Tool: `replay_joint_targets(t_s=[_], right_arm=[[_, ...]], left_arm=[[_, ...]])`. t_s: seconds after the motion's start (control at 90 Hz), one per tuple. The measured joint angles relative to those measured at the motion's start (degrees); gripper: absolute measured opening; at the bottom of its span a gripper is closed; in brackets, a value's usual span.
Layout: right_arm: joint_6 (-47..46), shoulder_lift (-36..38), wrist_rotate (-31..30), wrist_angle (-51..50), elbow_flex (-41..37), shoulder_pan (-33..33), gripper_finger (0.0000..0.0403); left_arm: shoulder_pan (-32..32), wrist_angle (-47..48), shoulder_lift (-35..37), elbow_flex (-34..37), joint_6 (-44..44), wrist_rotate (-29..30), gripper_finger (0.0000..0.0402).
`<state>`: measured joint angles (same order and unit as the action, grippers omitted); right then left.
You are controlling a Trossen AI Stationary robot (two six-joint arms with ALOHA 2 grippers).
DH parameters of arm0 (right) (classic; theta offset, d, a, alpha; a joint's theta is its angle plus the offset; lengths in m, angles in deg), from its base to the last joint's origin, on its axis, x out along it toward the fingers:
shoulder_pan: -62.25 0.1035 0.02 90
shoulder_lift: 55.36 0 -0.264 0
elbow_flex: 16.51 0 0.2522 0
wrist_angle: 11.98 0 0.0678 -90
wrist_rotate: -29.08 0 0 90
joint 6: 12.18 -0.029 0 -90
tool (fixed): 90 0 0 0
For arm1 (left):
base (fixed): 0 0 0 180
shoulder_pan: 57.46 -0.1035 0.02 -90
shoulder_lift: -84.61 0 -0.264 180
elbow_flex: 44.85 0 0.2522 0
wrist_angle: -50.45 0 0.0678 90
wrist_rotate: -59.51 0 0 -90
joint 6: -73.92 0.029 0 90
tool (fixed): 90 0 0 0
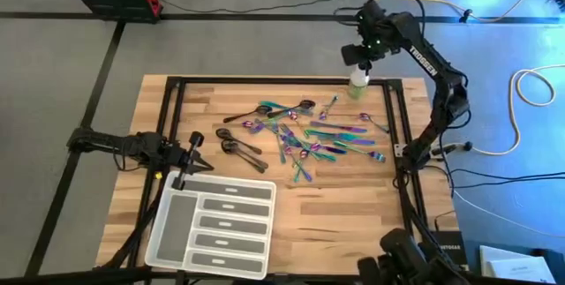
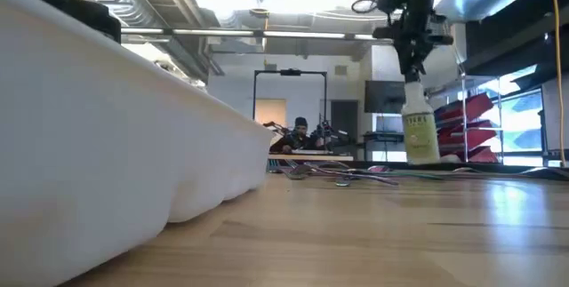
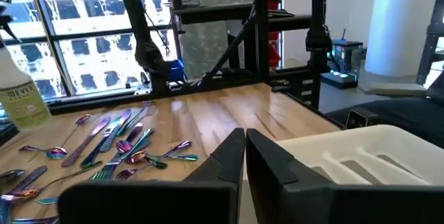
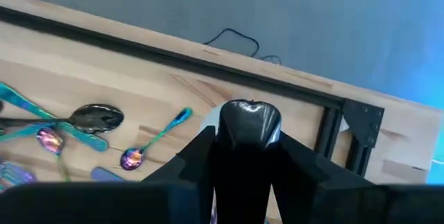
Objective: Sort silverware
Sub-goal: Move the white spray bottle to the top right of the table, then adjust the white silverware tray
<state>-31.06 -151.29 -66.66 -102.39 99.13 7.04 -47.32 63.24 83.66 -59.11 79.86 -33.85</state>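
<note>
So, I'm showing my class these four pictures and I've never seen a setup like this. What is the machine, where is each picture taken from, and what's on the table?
It is a robot with two dark arms at a wooden table. One picture looks straight down, one looks level across the tabletop, and two come from cameras on the wrists.

Scattered mid-table is the silverware: iridescent and dark spoons, forks and knives, none sorted yet. The white compartment tray at the near left edge looks empty.

The right gripper is at the far edge, closed around the top of a small spray bottle held just off the table. The left gripper waits near the tray with its fingers together, holding nothing. A person sits far behind.
</note>
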Motion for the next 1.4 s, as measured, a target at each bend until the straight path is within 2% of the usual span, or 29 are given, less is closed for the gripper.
replay_joint_targets(t_s=[0.278,0.489,0.733,1.044,1.2,1.4], right_arm=[[1.18,0.45,1.09,5.79,-4.60,-0.82,0.0092],[1.78,0.73,1.73,4.68,-4.67,-0.83,0.0107],[2.75,3.47,-0.49,2.84,-4.78,-0.81,0.0176],[5.10,10.35,-0.33,3.66,-3.46,-0.44,0.0291],[8.03,14.12,1.44,7.00,-3.40,4.08,0.0325],[12.32,17.18,0.64,13.55,-3.40,17.65,0.0330]], left_arm=[[0.00,0.00,0.00,0.00,0.01,0.00,0.0000],[-0.01,0.00,0.00,-0.01,0.01,0.02,0.0000],[-0.01,0.00,0.00,-0.01,0.01,0.02,0.0000],[0.01,0.00,0.00,-0.01,0.01,0.00,0.0000],[0.01,0.00,0.00,-0.01,0.01,0.00,0.0000],[0.01,0.00,0.00,0.01,0.01,0.02,0.0000]])
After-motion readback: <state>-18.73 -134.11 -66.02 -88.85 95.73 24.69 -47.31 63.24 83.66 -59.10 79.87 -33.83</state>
